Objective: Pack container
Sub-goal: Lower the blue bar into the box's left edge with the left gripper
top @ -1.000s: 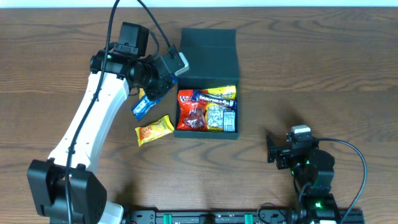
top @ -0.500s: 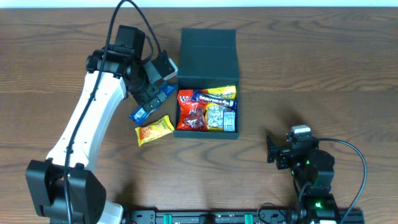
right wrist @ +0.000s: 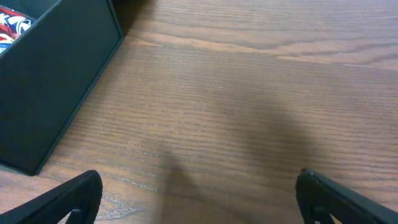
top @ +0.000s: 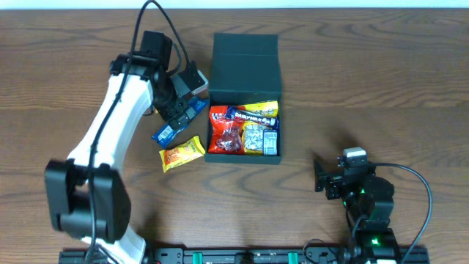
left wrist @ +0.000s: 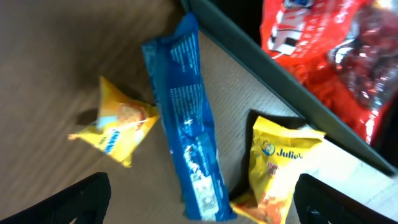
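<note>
As seen from wrist and overhead views, shows left gripper (left wrist: 211,200) spread fully wide, holding nothing, poised over blue packet (left wrist: 186,137) lying on table (left wrist: 50,62). Flanked by small yellow packet (left wrist: 118,127) and Julie's packet (left wrist: 273,165). Just beyond these, container (top: 242,159), lid (top: 245,59) open, packed with snacks (top: 227,136). Shows right gripper (right wrist: 199,199) likewise wide, empty, low over table, near container's corner.

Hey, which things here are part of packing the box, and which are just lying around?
Part of the job:
- dark teal-black square cardboard box
- long blue foil packet
- small yellow triangular packet
- yellow Julie's packet
- red plastic packet, already inside
- open left gripper

Just there:
- brown wooden table
- open right gripper, holding nothing
</note>
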`<state>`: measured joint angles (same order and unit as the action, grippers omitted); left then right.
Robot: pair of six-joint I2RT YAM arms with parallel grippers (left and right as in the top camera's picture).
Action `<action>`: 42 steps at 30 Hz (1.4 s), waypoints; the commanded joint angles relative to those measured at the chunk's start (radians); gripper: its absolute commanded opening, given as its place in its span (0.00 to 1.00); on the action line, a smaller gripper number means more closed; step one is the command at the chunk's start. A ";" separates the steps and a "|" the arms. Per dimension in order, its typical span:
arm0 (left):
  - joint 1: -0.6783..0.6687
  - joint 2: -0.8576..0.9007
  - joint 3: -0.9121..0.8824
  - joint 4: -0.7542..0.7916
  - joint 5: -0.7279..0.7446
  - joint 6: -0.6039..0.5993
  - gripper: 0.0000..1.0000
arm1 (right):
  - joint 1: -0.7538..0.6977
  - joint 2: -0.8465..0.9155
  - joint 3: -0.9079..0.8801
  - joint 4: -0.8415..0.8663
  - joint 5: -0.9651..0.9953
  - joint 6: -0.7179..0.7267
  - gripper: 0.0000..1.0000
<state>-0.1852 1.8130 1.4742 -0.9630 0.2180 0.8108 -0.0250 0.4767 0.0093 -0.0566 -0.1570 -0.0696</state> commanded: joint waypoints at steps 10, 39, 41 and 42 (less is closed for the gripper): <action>0.028 0.131 0.018 0.038 0.019 -0.061 0.95 | -0.006 -0.005 -0.004 0.000 0.003 0.005 0.99; 0.031 0.190 -0.130 0.224 0.110 -0.079 0.95 | -0.006 -0.005 -0.004 0.000 0.003 0.005 0.99; 0.031 0.193 -0.130 0.236 0.117 -0.079 0.95 | -0.006 -0.005 -0.004 0.000 0.003 0.005 0.99; 0.029 0.195 -0.130 0.236 0.117 -0.079 0.92 | -0.006 -0.005 -0.004 0.000 0.003 0.005 0.99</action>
<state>-0.1581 1.9900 1.3521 -0.7280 0.3061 0.7319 -0.0250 0.4767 0.0093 -0.0566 -0.1570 -0.0696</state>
